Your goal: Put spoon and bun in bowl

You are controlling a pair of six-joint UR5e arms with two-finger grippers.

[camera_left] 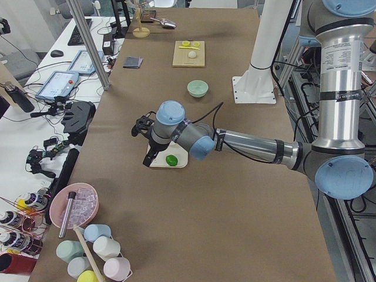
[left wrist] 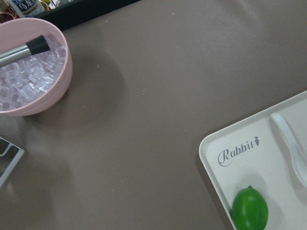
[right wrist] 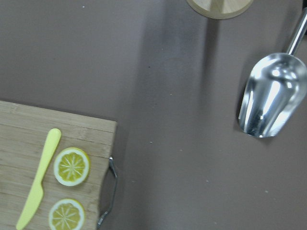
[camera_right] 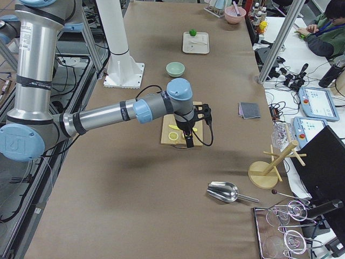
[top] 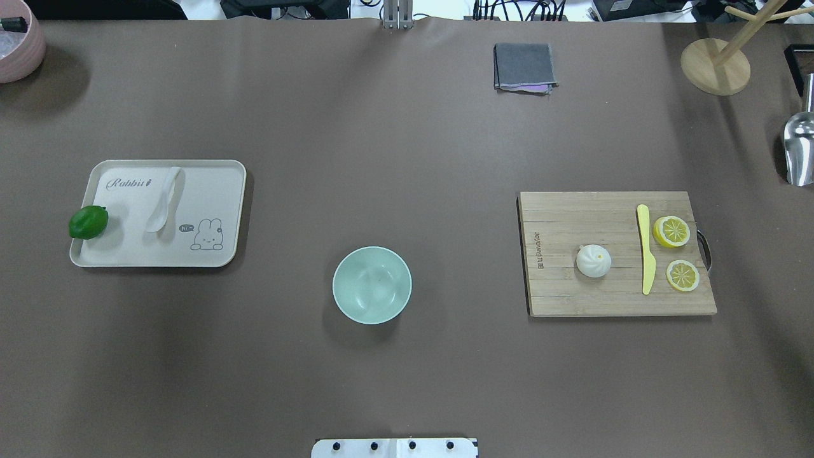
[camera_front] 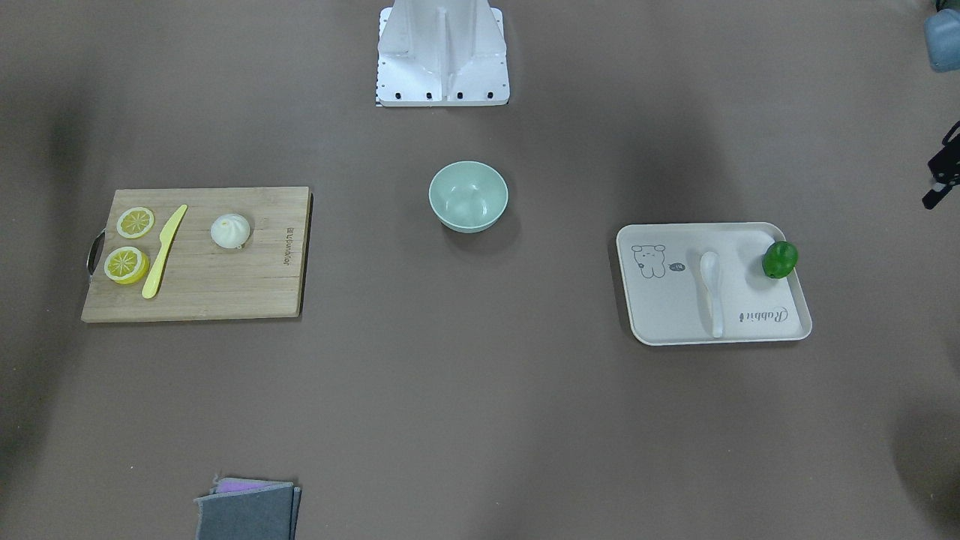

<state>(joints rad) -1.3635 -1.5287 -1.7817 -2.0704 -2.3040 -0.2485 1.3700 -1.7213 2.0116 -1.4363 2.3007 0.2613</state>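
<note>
The pale mint-green bowl (top: 372, 285) (camera_front: 468, 196) stands empty at the table's middle, in front of the robot base. The white spoon (top: 164, 200) (camera_front: 711, 289) lies on a cream tray (top: 216, 248) on my left side; its handle shows in the left wrist view (left wrist: 292, 143). The white pleated bun (top: 593, 261) (camera_front: 231, 230) sits on a wooden cutting board (top: 572, 299) on my right side. My left gripper (camera_left: 148, 158) hovers above the tray's outer end. My right gripper (camera_right: 188, 141) hovers above the board's outer end. I cannot tell whether either is open or shut.
A green round fruit (top: 88, 222) sits on the tray's outer edge. A yellow knife (top: 645, 248) and two lemon slices (top: 671, 231) lie on the board. A folded grey cloth (top: 523, 67), a pink bowl of ice (left wrist: 29, 72), a metal scoop (right wrist: 271, 93) and a wooden stand (top: 715, 63) are around the edges.
</note>
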